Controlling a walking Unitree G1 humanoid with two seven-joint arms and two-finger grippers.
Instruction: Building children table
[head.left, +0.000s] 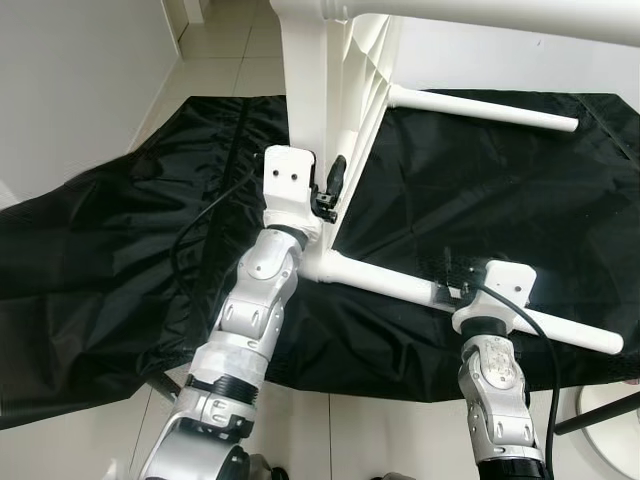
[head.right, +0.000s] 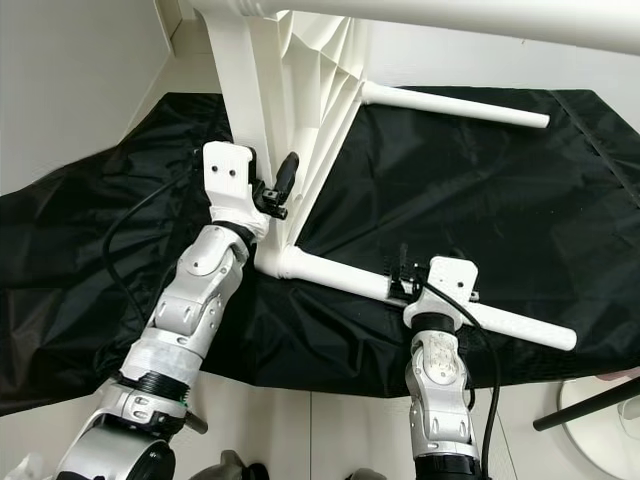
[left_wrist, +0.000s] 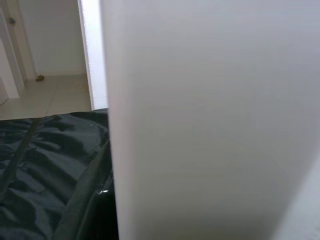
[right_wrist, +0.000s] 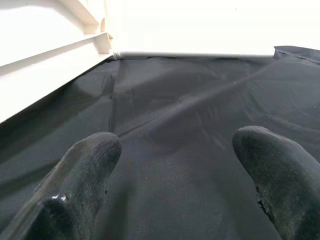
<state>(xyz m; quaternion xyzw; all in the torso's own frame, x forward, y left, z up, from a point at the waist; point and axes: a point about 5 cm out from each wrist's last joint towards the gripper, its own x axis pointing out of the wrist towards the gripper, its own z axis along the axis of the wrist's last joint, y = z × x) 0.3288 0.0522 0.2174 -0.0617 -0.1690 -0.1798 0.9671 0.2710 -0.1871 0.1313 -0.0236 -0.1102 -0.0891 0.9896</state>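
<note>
Table (head.left: 330, 90) on its side on black sheet (head.left: 120, 230); your left gripper (head.left: 328, 195) pinches its edge, right gripper (right_wrist: 170, 185) spread just past near leg (head.left: 400, 285).

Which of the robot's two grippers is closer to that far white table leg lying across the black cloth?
Left. The left gripper is up at the tabletop's edge, nearer the far leg; the right gripper sits at the near leg.

arms: silver, jointed | wrist blocks: white, 2 screws | fingers (right_wrist: 82, 170): blk | cables: blk
</note>
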